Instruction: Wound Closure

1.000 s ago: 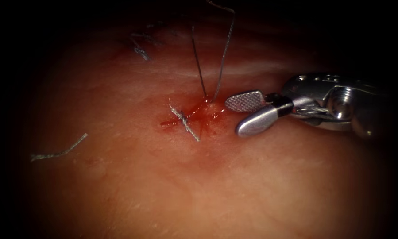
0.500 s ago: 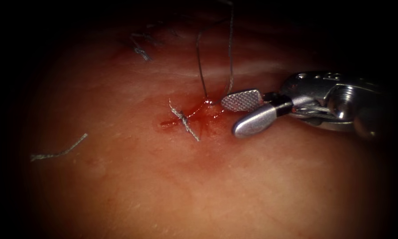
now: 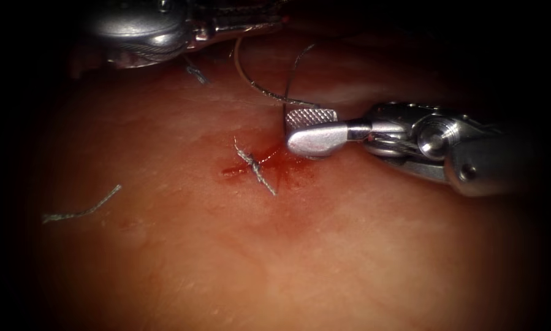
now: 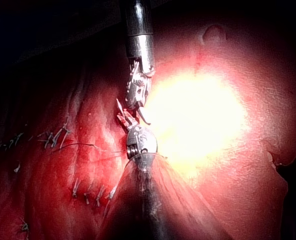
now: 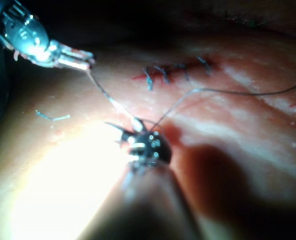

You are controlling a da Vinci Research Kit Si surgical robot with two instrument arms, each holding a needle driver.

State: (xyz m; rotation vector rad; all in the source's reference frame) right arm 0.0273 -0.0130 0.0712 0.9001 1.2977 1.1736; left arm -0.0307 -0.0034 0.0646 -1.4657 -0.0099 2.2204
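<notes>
The tissue (image 3: pixel 238 257) has a short cut (image 3: pixel 269 160) wet with red fluid, with one knotted stitch (image 3: pixel 255 167) across it. My right tool (image 3: pixel 290 125) reaches in from the right, just right of the cut, its jaws nearly together on the thread (image 3: pixel 285 92) where it rises from the tissue. My left tool (image 3: pixel 269 15) lies at the far edge, its jaws (image 5: pixel 83 57) shut on the same thread (image 5: pixel 105 92), which runs in a slack curve down to the right tool (image 5: pixel 135 125). A second strand (image 5: pixel 228 91) trails away over the tissue. I see no needle.
A cut end of thread (image 3: pixel 82 211) lies loose on the tissue at the left. Another short end (image 3: pixel 195 73) sits below the left tool. A row of earlier stitches (image 5: pixel 175 72) crosses a second cut farther off.
The right tool moved left up to the thread and its wide-open jaws came together on it. The left tool came into view at the top left, and the thread now bends toward it.
</notes>
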